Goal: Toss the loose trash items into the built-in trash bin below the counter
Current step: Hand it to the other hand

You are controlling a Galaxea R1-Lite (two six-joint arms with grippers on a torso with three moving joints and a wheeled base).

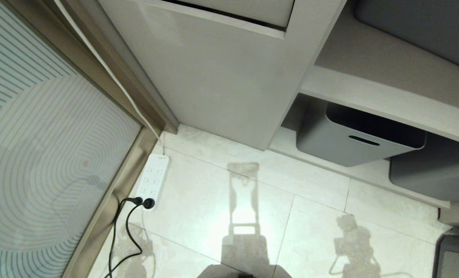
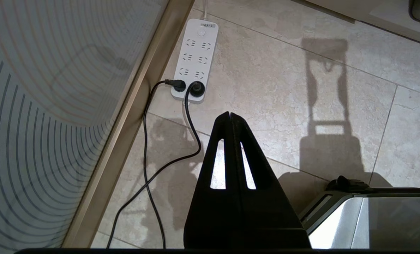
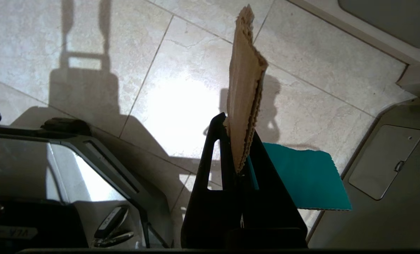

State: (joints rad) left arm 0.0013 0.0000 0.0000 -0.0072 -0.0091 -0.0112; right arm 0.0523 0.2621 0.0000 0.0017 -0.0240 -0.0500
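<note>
In the right wrist view, my right gripper (image 3: 236,123) hangs low over the tiled floor, shut on two loose trash items. One is a folded tan cardboard piece (image 3: 245,84) standing up past the fingertips. The other is a turquoise strip (image 3: 301,180) sticking out sideways. My left gripper (image 2: 229,113) is shut with nothing in it, parked above the floor near a power strip. The built-in trash bin's beige cabinet front (image 1: 221,77) fills the upper middle of the head view, with the flap's lower edge (image 1: 233,13) at the very top. The counter and both grippers are out of the head view.
A white power strip (image 1: 152,181) with two black plugs and trailing cables (image 2: 146,148) lies by the striped glass panel (image 1: 40,154) on the left. Grey tubs (image 1: 353,135) sit on a low shelf to the right of the cabinet. My base (image 3: 54,169) shows to the left of the right gripper.
</note>
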